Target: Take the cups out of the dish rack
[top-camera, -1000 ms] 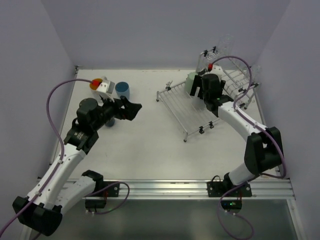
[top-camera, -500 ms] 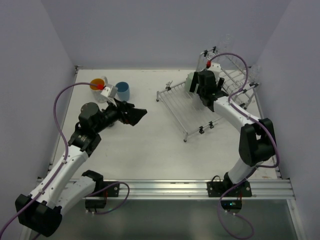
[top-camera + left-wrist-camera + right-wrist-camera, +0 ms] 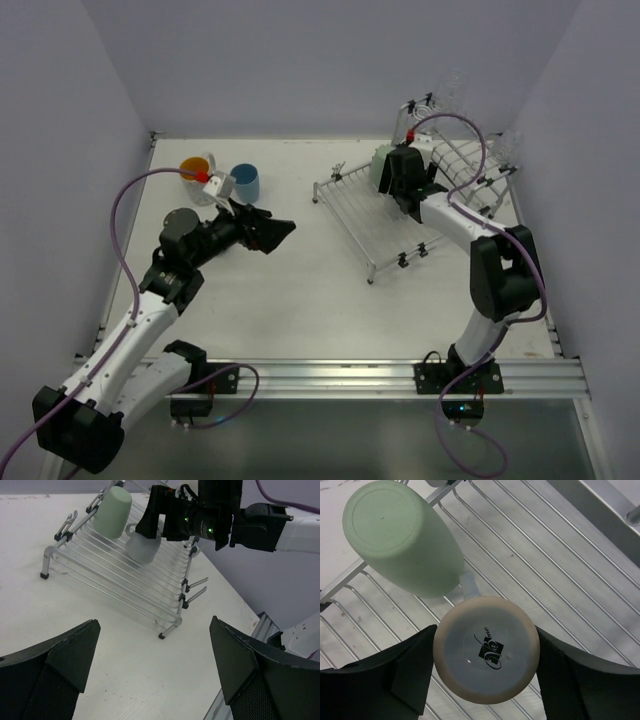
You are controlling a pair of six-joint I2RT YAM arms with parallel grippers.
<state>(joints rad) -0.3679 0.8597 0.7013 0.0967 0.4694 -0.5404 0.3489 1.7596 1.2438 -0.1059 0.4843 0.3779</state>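
Observation:
The silver wire dish rack [image 3: 368, 218] stands at the right of the table. Upside down on its rods rest a pale green cup [image 3: 402, 540] and a white mug [image 3: 486, 650] with a black logo on its base. My right gripper [image 3: 486, 652] is down over the mug, one finger against each side of it. In the left wrist view the same mug [image 3: 142, 549] sits under the right gripper, next to the green cup [image 3: 113, 511]. My left gripper [image 3: 154, 625] hangs open and holds nothing over bare table left of the rack [image 3: 115, 580].
A white cup with an orange inside [image 3: 195, 170] and a blue cup [image 3: 245, 181] stand on the table at the far left, behind the left arm. Two clear glasses [image 3: 452, 88] [image 3: 512, 145] sit on the rack's raised back. Walls close in on three sides.
My right gripper has come down over the white mug and its fingers have closed in on it. The left gripper has swung a little to the right, still open.

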